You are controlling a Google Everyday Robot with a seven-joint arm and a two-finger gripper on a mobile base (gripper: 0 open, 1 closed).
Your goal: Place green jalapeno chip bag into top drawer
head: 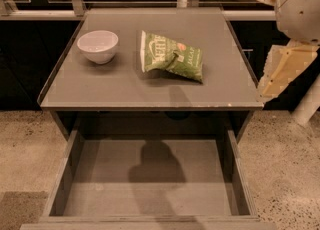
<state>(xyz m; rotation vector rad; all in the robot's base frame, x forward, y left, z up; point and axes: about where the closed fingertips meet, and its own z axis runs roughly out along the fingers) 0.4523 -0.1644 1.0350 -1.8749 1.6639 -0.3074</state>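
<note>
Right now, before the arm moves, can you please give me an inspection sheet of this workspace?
Surface: grey table, flat top, seen from the front.
Job's things: green chip bag lies on the table, right of centre; top drawer is pulled out below the table, with only a shadow on its bottom.
Clutter: white bowl, upright, left of the bag and apart from it.
Grippers: hand at the right edge of the view, beside the table, open, holding nothing.
Cables: nothing seen.
Surroundings: speckled floor; dark cabinets behind the table.
</note>
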